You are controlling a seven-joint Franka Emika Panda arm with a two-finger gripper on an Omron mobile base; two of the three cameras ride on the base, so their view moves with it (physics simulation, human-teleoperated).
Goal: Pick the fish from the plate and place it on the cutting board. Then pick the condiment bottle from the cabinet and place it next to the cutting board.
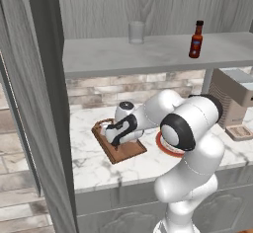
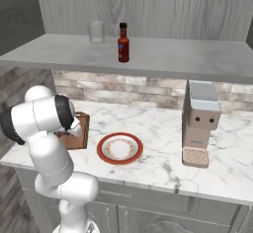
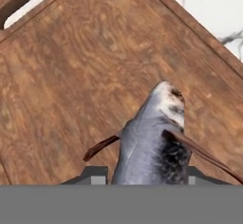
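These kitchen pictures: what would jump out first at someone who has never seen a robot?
The big white arm, bent low over the marble counter, with its claw down on the brown cutting board. Up close, a small grey fish lies on that board between the claw's tips. Beside the board sits an orange-rimmed plate, and a dark red condiment bottle stands on the shelf above.

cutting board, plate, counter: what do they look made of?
Cutting board: wood by the look, brown swirling grain, matte, with a raised border. Plate: probably glazed ceramic, orange-red rim around a pale speckled centre; plastic can't be ruled out. Counter: marble or a marble-look surface, white with grey veins, smooth finish.
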